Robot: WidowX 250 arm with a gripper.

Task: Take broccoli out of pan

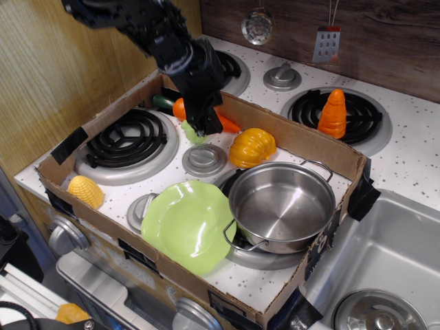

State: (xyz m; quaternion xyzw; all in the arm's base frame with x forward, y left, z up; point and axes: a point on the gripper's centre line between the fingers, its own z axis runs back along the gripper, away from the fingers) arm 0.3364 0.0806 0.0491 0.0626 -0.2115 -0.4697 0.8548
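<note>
The broccoli, a small pale-green bumpy piece, is at the tip of my gripper, which is opening to let go of it. They are just above the stove top between the left burner and the round centre knob, in front of the carrot. The pan, a shiny steel pot with two wire loop handles, stands at the front right of the cardboard box and is empty. The gripper is well left of and behind the pan.
A cardboard box wall rings the stove area. Inside it lie a light-green plate, a yellow corn and an orange-yellow squash. An orange cone-shaped toy stands on the back right burner. A sink is at the right.
</note>
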